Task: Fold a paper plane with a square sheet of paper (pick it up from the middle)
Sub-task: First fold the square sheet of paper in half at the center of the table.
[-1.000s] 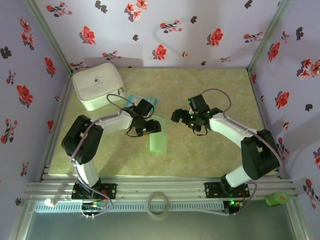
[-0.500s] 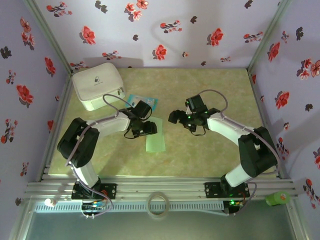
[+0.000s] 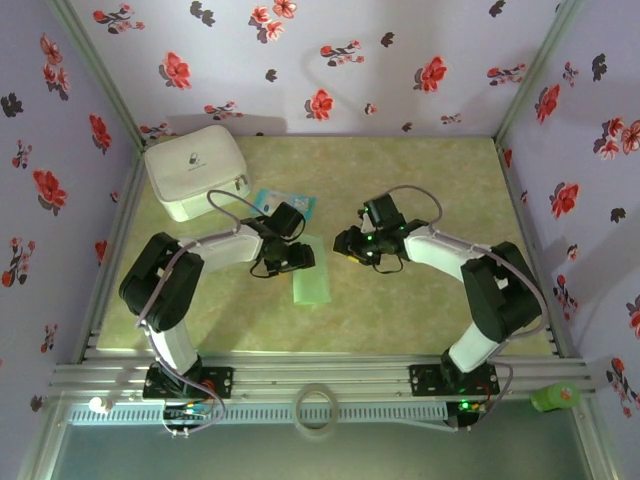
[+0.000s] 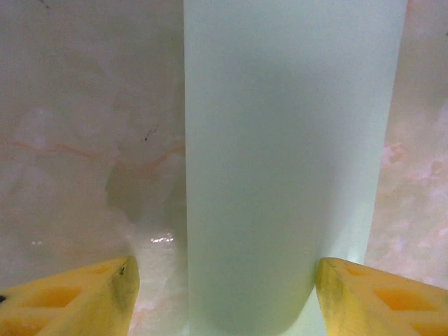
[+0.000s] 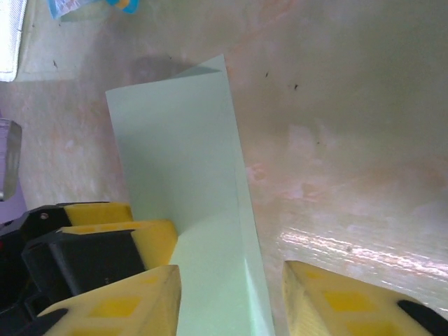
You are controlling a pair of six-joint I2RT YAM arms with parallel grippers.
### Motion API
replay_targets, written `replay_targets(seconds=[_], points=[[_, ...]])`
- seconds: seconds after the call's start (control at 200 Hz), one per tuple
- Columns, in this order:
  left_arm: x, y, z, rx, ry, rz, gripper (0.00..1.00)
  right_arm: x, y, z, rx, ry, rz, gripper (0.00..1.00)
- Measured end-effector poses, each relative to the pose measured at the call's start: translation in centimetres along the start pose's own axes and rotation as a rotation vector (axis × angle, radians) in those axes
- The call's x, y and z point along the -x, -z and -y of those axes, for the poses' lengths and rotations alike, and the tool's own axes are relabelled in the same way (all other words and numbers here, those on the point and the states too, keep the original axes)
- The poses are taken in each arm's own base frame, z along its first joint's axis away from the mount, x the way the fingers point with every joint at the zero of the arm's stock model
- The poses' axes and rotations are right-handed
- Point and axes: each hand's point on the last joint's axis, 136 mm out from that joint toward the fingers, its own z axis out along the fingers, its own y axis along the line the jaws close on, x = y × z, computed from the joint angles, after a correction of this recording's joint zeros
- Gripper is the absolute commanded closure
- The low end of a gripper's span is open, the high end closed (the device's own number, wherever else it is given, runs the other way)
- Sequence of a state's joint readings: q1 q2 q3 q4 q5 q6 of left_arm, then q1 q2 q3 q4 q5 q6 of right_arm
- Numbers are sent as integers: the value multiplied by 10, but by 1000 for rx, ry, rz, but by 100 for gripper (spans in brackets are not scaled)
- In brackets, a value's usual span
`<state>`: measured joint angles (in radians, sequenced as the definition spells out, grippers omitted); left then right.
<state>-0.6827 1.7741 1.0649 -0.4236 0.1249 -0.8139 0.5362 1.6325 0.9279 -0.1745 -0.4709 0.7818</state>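
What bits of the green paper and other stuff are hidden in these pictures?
Top external view: part of the folded pale green paper sheet is under the left gripper; its creases are too small to read.
Left wrist view: the picture's top edge cuts off the sheet's end.
Right wrist view: the top edge cuts off the small blue-and-white packet; the left gripper's yellow fingers hide part of the sheet's edge.

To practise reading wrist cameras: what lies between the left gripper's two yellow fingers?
In the left wrist view, the square sheet of paper, folded narrow, lies on the table between the fingers.
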Motion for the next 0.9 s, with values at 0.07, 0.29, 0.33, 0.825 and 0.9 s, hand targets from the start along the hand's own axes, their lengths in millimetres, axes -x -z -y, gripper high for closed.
replay_targets(seconds=[0.07, 0.29, 0.33, 0.825, 0.9], points=[[0, -2, -2, 8, 8, 1, 32, -2, -3, -3, 15, 1, -8, 69], [1, -2, -2, 11, 28, 7, 32, -12, -18, -8, 34, 19, -46, 88], [1, -2, -2, 11, 29, 7, 31, -14, -21, -7, 32, 19, -54, 91], [1, -2, -2, 11, 35, 7, 31, -38, -56, -2, 41, 6, -159, 100], [1, -2, -2, 11, 35, 7, 31, -38, -58, -2, 43, 5, -162, 100]])
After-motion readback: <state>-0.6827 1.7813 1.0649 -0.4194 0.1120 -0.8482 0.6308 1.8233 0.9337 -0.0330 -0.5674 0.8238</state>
